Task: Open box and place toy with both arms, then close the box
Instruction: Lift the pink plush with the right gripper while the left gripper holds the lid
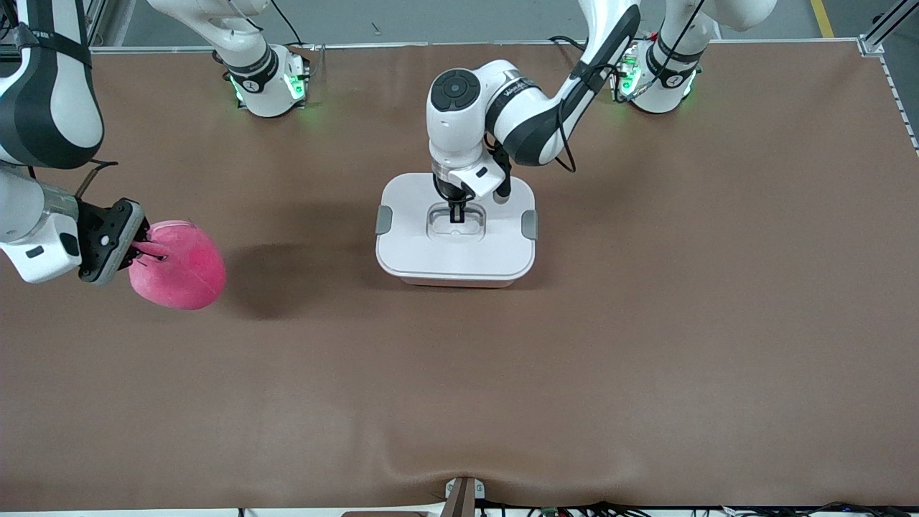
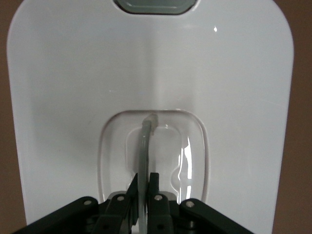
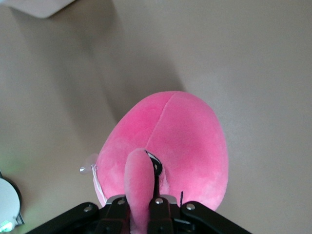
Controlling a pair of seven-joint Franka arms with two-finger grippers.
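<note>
On the brown counter (image 1: 646, 323), left pincer (image 2: 144, 192) is clamped on the white-lidded pale pink plastic box's (image 1: 456, 248) clear handle (image 2: 145, 146), right pincer (image 3: 144, 204) squeezing the hot-pink plush toy (image 3: 180, 141), so I'd lift the lid dead straight.

A brown mat (image 1: 646, 345) covers the table, rippled at its near edge.

The box (image 1: 455, 248) sits mid-table, a pale pink rounded tub with its white lid (image 1: 431, 253) on and a grey clip at each end; the clear handle (image 2: 145, 146) stands up from the lid's recess. The hot-pink plush toy (image 1: 179, 266) hangs above the table toward the right arm's end, well apart from the box.
</note>
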